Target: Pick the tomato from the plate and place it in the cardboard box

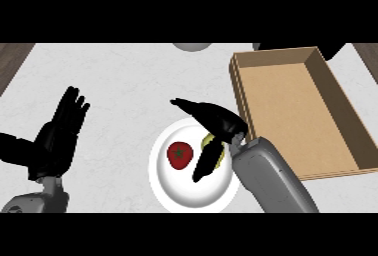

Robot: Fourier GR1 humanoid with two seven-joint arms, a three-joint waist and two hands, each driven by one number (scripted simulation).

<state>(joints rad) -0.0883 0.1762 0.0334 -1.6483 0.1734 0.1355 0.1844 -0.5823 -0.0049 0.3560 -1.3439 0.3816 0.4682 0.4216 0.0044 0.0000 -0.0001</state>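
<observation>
A red tomato (180, 154) with a green stem lies on the white plate (177, 192), left of the plate's centre. My right hand (218, 121) hovers over the plate's upper right part, fingers straight and pointing up-left, thumb hanging down just right of the tomato. The hand holds nothing. A bit of a yellow-green thing (210, 138) shows under the hand, mostly hidden. The open cardboard box (295, 107) stands to the right of the plate, with nothing in it. My left hand (60, 131) rests open at the left, fingers up.
A grey rounded object (193, 46) shows at the counter's far edge. A dark object (334, 48) sits behind the box's far right corner. Brown wood borders the white counter at both upper corners.
</observation>
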